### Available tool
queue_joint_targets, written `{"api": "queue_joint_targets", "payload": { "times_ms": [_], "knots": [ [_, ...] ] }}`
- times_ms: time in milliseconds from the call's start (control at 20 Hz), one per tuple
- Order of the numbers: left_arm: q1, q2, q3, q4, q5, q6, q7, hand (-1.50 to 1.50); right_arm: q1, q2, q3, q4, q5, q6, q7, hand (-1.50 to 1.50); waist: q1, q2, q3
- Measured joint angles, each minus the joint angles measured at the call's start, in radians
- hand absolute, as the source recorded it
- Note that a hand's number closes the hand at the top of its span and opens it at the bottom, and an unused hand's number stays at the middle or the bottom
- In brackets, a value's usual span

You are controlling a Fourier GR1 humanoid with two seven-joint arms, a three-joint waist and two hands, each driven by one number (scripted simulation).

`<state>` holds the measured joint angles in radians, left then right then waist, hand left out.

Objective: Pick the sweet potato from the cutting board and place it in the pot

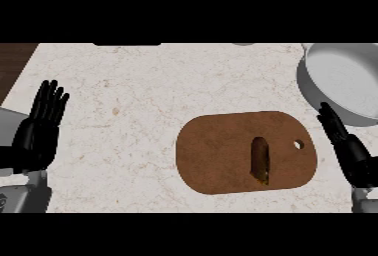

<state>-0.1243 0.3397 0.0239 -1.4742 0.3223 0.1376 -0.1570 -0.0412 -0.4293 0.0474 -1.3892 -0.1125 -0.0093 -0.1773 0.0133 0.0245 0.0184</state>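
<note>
Head view — right hand open, empty.

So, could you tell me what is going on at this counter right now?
Nothing is being handled yet. The sweet potato lies on the wooden cutting board, untouched. The right hand is open beside the board's right edge, just below the grey pot at the upper right. The left hand rests open at the left edge, fingers up. The pick has not yet begun.

A pale speckled stone counter spreads out to the right of the left hand. A brown wooden strip lies beyond that hand's fingertips, and a dark flat shape sits farther beyond it to the right.
</note>
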Motion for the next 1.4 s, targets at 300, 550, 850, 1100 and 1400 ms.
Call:
{"api": "queue_joint_targets", "payload": {
  "times_ms": [300, 550, 850, 1100, 1400],
  "knots": [
    [0.018, 0.01, -0.129, 0.06, -0.066, -0.06, 0.104, 0.0, -0.021, 0.042, 0.17, -0.029, 0.251, -0.161, 0.214, 1.5, -0.009, -0.014, -0.019],
    [0.051, 0.001, -0.206, 0.103, -0.083, -0.103, 0.167, 0.0, -0.071, -0.035, 0.194, -0.078, 0.567, -0.405, 0.227, -1.5, -0.039, -0.029, -0.028],
    [0.043, -0.028, -0.264, 0.122, -0.102, -0.116, 0.222, 0.0, -0.076, 0.147, 0.364, -0.188, 0.936, -0.64, 0.32, -1.5, -0.034, -0.033, -0.024],
    [0.034, -0.033, -0.269, 0.137, -0.11, -0.118, 0.236, 0.0, -0.059, 0.289, 0.458, -0.239, 1.221, -0.511, 0.612, -1.5, -0.04, -0.035, -0.025],
    [0.036, -0.042, -0.281, 0.141, -0.115, -0.136, 0.239, 0.0, -0.137, 0.396, 0.521, -0.31, 1.359, -0.265, 1.012, -1.5, -0.022, -0.031, -0.022]
  ]
}}
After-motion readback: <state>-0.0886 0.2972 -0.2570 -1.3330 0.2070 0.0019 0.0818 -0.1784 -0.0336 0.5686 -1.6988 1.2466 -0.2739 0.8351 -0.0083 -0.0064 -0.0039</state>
